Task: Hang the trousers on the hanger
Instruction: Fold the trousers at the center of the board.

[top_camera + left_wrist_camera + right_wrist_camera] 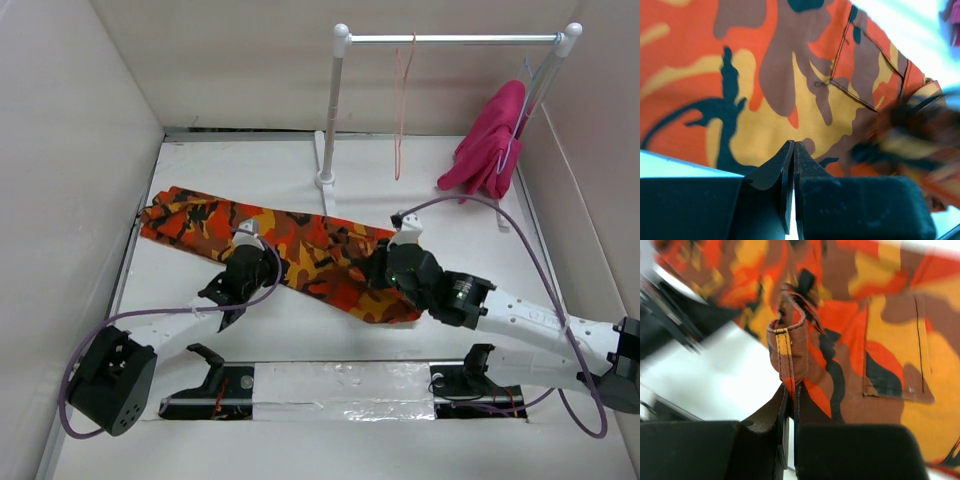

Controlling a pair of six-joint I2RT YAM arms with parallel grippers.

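Clenched on a waistband fold of the trousers [300, 245] is the right gripper [790, 390]; the left gripper [792, 146] is pressed closed at their edge, grasp unclear. They lie partly on the table [250, 165], their right part lifted, with the hanger [400, 110] on its rail [450, 40] at one o'clock. Lifting and draping likely remain.

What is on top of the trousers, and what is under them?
Over the trousers are the left gripper, shut, near their middle, and the right gripper, shut on a raised fold. The part of the table under the cloth is covered.
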